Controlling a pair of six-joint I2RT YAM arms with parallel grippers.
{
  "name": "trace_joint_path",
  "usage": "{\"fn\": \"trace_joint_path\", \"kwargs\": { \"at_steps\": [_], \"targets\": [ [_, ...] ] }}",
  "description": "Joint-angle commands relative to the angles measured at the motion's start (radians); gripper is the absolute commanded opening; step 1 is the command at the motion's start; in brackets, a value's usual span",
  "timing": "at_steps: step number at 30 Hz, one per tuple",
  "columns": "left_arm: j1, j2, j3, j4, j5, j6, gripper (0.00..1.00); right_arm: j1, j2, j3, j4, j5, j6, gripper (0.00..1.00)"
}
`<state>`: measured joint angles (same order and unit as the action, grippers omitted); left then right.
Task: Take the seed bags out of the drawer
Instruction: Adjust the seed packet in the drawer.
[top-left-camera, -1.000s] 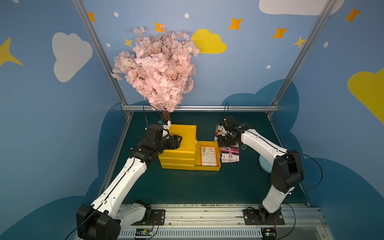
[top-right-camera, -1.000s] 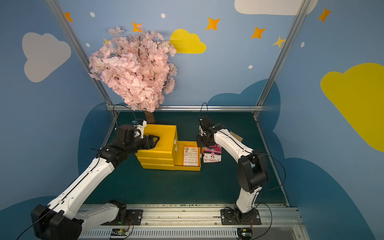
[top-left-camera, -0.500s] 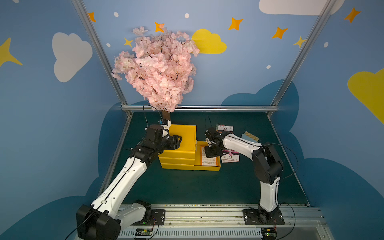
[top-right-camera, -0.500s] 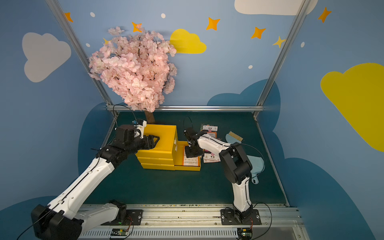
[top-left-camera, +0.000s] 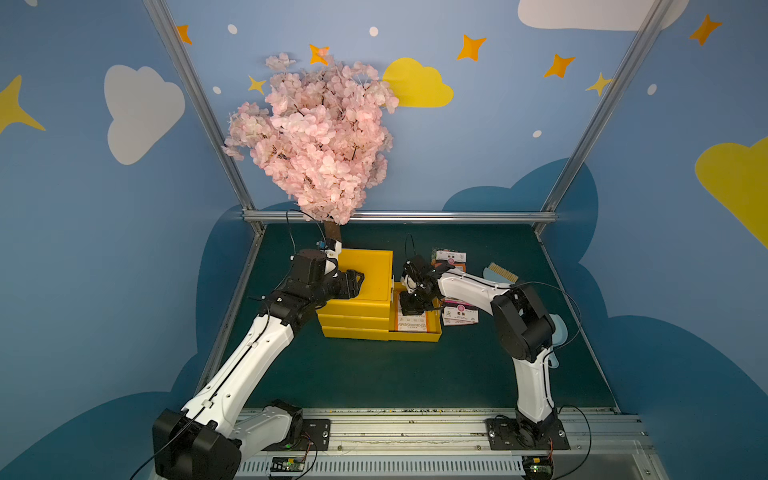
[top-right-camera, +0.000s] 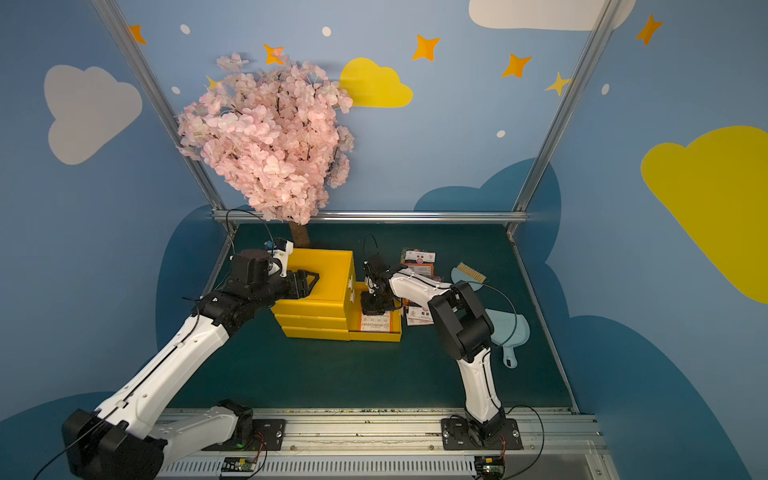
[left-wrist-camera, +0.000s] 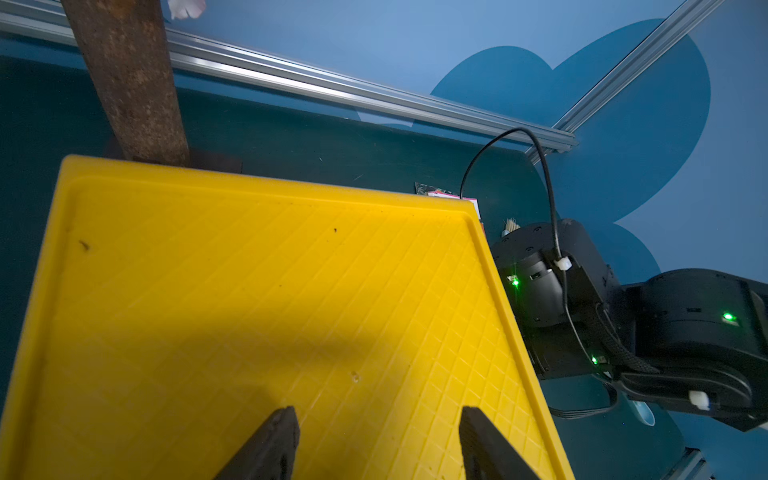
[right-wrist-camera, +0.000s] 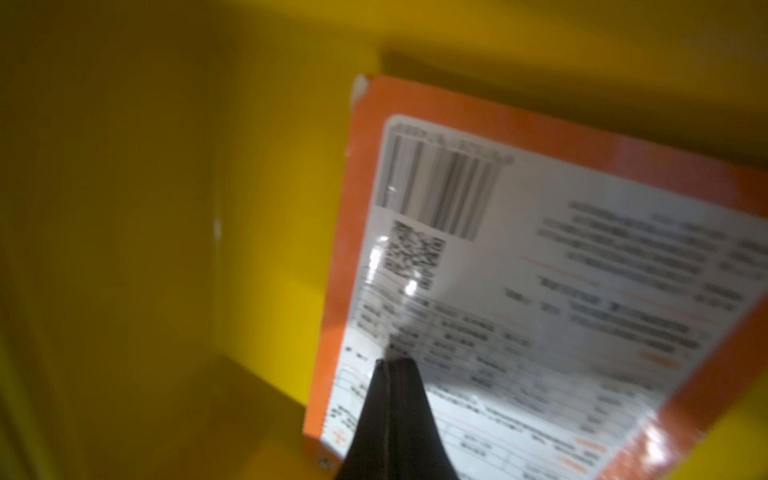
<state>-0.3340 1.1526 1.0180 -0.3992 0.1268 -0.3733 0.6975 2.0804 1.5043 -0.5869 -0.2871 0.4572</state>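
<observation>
Right claw (right-wrist-camera: 392, 368) is pinched shut, black tips together, right down at the white label of a seed bag (right-wrist-camera: 540, 257). Whether they touch it is too blurred to call. That bag lies flat in the open bottom drawer (top-left-camera: 432, 336), glossy, orange-bordered, barcode up. Yellow plastic walls hem it in, and in both top views the wrist covers its far end. Out on the dark green mat (top-left-camera: 374, 374), one loose packet (top-left-camera: 460, 314) sits just beside the drawer wall and another packet (top-left-camera: 450, 257) lies further back, near a pale blue brush (top-left-camera: 500, 272). Over on the other side, left claw (left-wrist-camera: 376, 449) has its fingers apart above the cabinet's grid-textured yellow top (left-wrist-camera: 270, 291), with the rough brown trunk (left-wrist-camera: 133, 83) behind. A second ago the right claw was over those loose packets; now it's in the drawer. The left arm hasn't budged.
</observation>
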Motion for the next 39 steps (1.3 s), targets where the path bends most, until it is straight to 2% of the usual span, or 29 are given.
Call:
{"fn": "trace_joint_path", "kwargs": {
  "at_steps": [1,8,18,25,28,35,39],
  "targets": [
    [-0.003,0.069,-0.082,-0.267,0.016,-0.027,0.67,-0.009,0.011,-0.009,0.096,-0.143,0.033,0.0],
    [-0.002,0.071,-0.082,-0.268,0.016,-0.028,0.67,-0.037,-0.047,-0.048,0.121,-0.171,0.045,0.0],
    [-0.002,0.072,-0.081,-0.263,0.02,-0.028,0.67,-0.044,-0.171,-0.072,-0.029,0.036,0.005,0.07],
    [-0.002,0.067,-0.081,-0.263,0.023,-0.027,0.67,-0.035,-0.104,-0.011,-0.134,0.215,-0.005,0.0],
    [-0.002,0.066,-0.081,-0.263,0.023,-0.026,0.67,-0.032,-0.064,0.01,-0.151,0.264,-0.007,0.0],
    [-0.002,0.067,-0.081,-0.261,0.027,-0.027,0.67,-0.017,0.012,0.055,-0.156,0.29,-0.005,0.0],
    [-0.002,0.07,-0.079,-0.259,0.03,-0.026,0.67,-0.003,0.054,0.082,-0.153,0.262,-0.001,0.0]
  ]
}}
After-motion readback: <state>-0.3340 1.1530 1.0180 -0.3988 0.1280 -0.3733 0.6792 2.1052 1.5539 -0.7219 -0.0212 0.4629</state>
